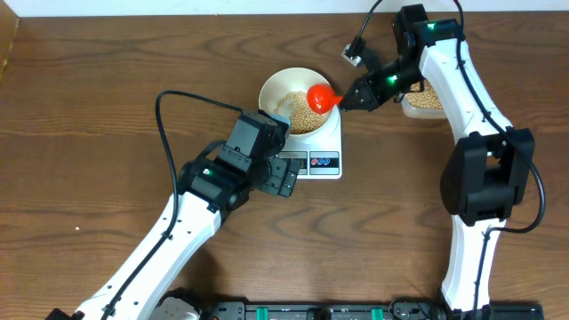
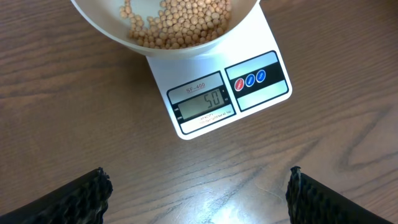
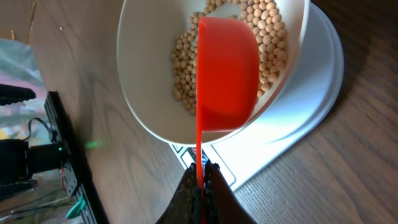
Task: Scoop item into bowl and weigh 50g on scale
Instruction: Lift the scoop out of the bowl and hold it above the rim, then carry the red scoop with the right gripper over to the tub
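The white bowl [image 1: 271, 84] stands on the white scale [image 1: 324, 142] and holds a layer of tan beans [image 1: 302, 120]. In the left wrist view the scale's display [image 2: 205, 102] reads 50, next to its red and blue buttons [image 2: 249, 79]. My right gripper [image 1: 351, 100] is shut on the thin handle [image 3: 198, 143] of an orange-red scoop [image 3: 227, 74], whose cup hangs tipped on edge over the bowl [image 3: 149, 74] and its beans [image 3: 183, 68]. My left gripper [image 2: 199, 177] stands open over bare wood just in front of the scale [image 2: 205, 74], with nothing between its fingers.
A clear container of beans [image 1: 425, 102] sits at the back right, partly hidden by the right arm. The left arm [image 1: 213, 182] lies diagonally from the front edge up to the scale's left corner. Dark equipment lines the table's front edge [image 1: 320, 311].
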`<state>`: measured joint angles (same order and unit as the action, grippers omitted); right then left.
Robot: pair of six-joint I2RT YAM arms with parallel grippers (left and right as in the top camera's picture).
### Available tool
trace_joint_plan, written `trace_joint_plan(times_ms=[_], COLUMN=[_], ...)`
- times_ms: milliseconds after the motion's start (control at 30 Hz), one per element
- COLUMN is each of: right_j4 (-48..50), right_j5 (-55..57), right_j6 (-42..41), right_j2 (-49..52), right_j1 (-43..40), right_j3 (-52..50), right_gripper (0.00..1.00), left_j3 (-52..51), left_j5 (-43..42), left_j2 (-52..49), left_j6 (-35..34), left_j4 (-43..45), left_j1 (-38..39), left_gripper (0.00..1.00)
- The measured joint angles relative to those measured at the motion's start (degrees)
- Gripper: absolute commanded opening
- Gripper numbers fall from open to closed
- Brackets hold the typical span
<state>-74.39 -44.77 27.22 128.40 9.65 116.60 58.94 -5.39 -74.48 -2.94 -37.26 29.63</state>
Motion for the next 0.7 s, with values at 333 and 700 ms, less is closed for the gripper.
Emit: trace_joint_plan(times_ms=[333, 700], right_j4=[-1.0, -0.3], right_j5=[0.9, 0.5], right_j6=[0.0, 0.1], right_j2=[0.0, 0.0], right_j1=[-1.4, -2.3], right_j3=[0.0, 0.0], right_gripper=[0.01, 0.01], left_j3=[0.0, 0.0], left_j5=[0.0, 0.0], left_j2=[0.0, 0.0], left_j6=[0.0, 0.0], left_j4=[0.0, 0.0], left_j1=[0.0, 0.0], left_gripper=[0.92, 0.92])
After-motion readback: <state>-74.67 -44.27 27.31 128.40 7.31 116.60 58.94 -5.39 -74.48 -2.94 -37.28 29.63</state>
